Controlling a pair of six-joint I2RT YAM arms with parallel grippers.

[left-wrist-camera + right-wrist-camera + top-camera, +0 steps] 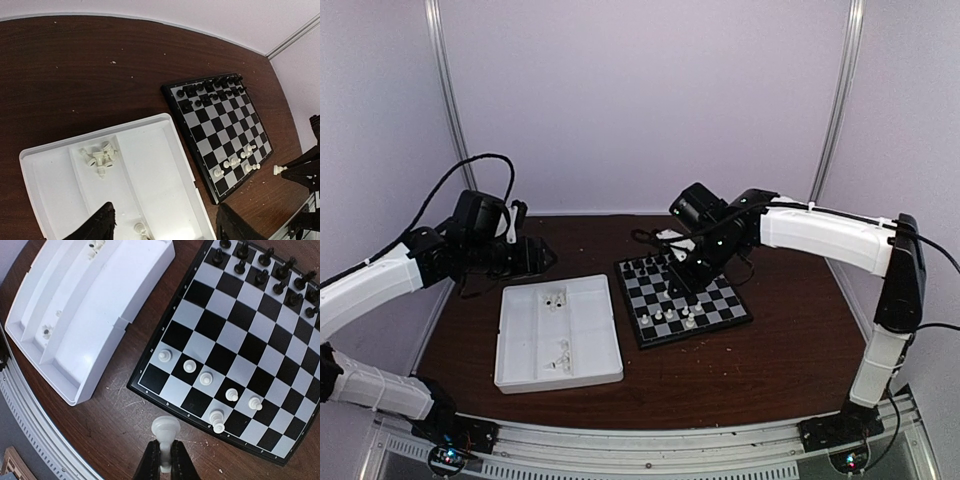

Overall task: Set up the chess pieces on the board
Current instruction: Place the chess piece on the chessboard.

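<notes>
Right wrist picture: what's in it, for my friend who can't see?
Shut jaws pinch a white chess piece over the table, just off the board's edge. A few white pieces stand on its near squares, black pieces at the far side, a white tray beside it.

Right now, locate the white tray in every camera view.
Top view: tray left of centre.
Left wrist: tray lower left, cut by the bottom edge.
Right wrist: tray upper left.
Shared landmark: the chessboard, just right of the tray in all three.
</notes>
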